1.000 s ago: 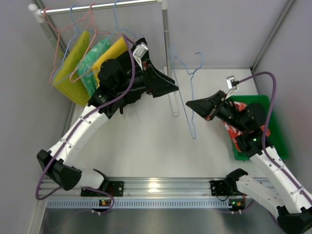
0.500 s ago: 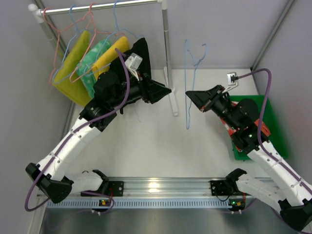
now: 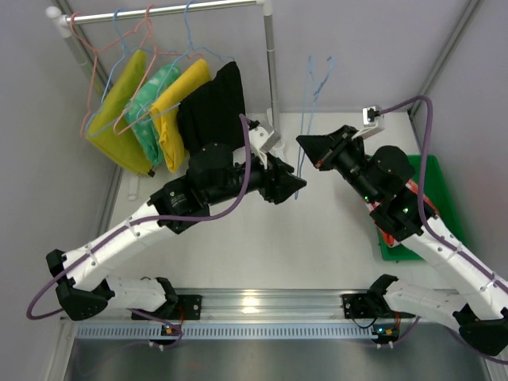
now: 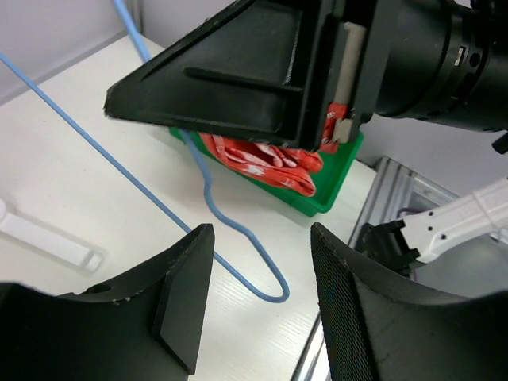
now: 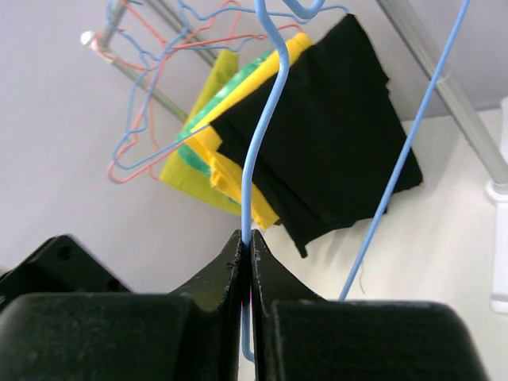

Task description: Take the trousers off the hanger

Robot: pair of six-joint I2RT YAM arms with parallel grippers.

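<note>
The black trousers point(image 3: 213, 111) hang folded over a hanger on the rack, also visible in the right wrist view point(image 5: 333, 135). The red-orange trousers point(image 4: 262, 155) lie in the green bin point(image 3: 435, 171). My right gripper point(image 3: 305, 143) is shut on the wire of a bare blue hanger point(image 3: 305, 119) and holds it in the air; the jaws point(image 5: 246, 238) pinch the wire point(image 5: 266, 119). My left gripper point(image 3: 298, 186) stands open just left of that hanger's lower end, and its fingers point(image 4: 260, 238) have nothing between them. The hanger's lower corner shows beyond them.
On the rack's rail point(image 3: 159, 12) hang two yellow pairs point(image 3: 119, 103) point(image 3: 181, 99), a green patterned pair point(image 3: 155, 94) and pink and blue wire hangers. The rack's post point(image 3: 274, 79) stands between the black trousers and the held hanger. Grey walls close in on both sides.
My left arm has swung right, away from the black trousers toward the held hanger, and its jaws have narrowed. My right gripper has carried the blue hanger up and back.
</note>
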